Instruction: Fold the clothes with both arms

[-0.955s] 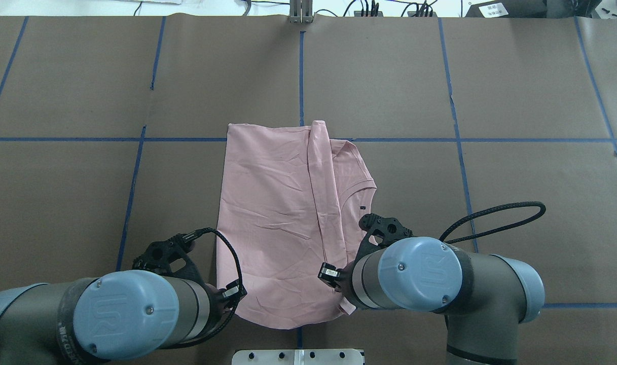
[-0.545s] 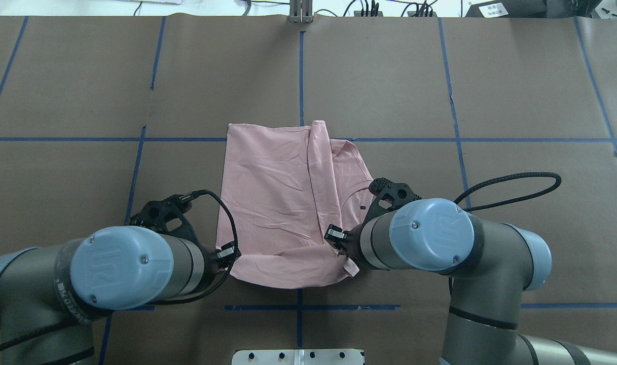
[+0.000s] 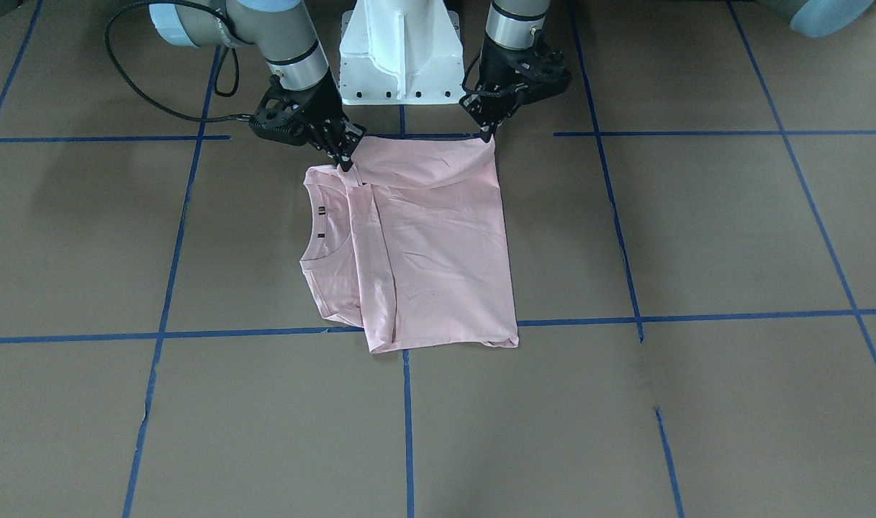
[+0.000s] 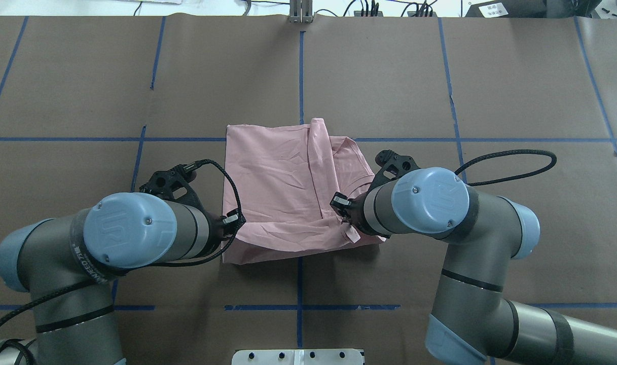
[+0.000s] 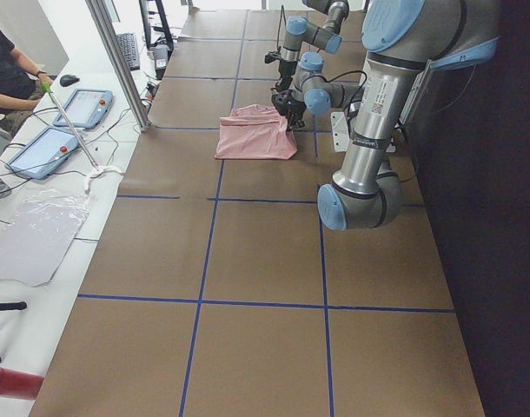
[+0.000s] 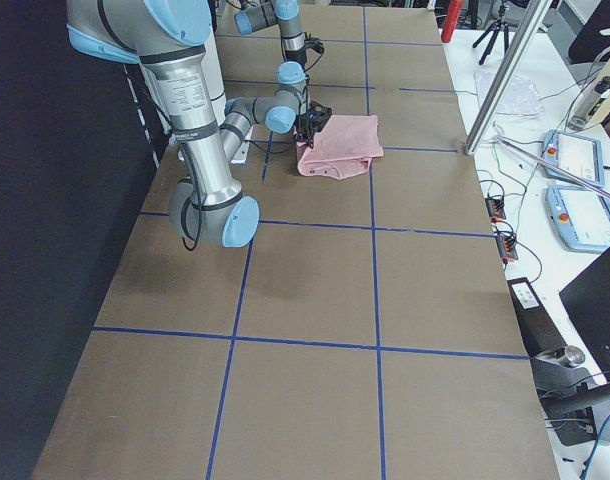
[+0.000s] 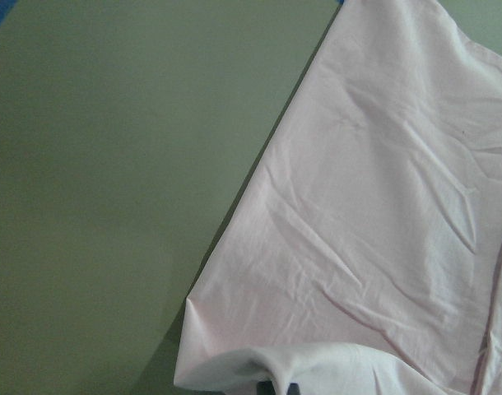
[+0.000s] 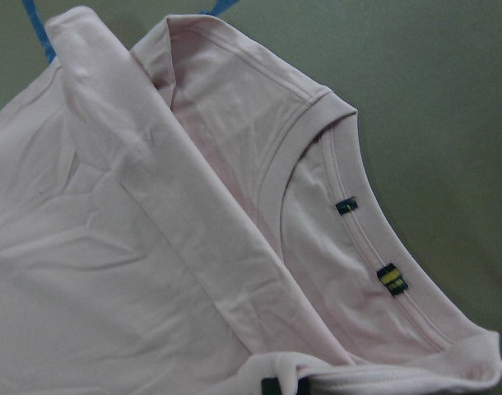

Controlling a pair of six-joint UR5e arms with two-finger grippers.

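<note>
The pale pink T-shirt [image 4: 278,172] lies mid-table, folded lengthwise, its ribbed neck [image 3: 328,248] towards my right side. Its edge nearest the robot is lifted and curls over the rest. My left gripper [image 4: 236,223] is shut on that edge's left corner, also seen in the front view [image 3: 489,133]. My right gripper [image 4: 345,210] is shut on the other corner beside the neck [image 3: 345,162]. In the left wrist view the T-shirt [image 7: 383,206] bunches at the fingertips. The right wrist view shows the T-shirt [image 8: 111,247] with its neck [image 8: 317,123] and two small tags.
The white pedestal base [image 3: 402,50] stands just behind the shirt on the robot's side. Blue tape lines [image 4: 300,76] cross the brown table cover. A metal pole [image 5: 117,61], tablets [image 5: 39,152] and a seated person [image 5: 9,61] are at the far table edge.
Both grippers have moved away from the robot base, carrying the shirt's near edge forward. The shirt's footprint has shortened as that edge folds over the rest.
</note>
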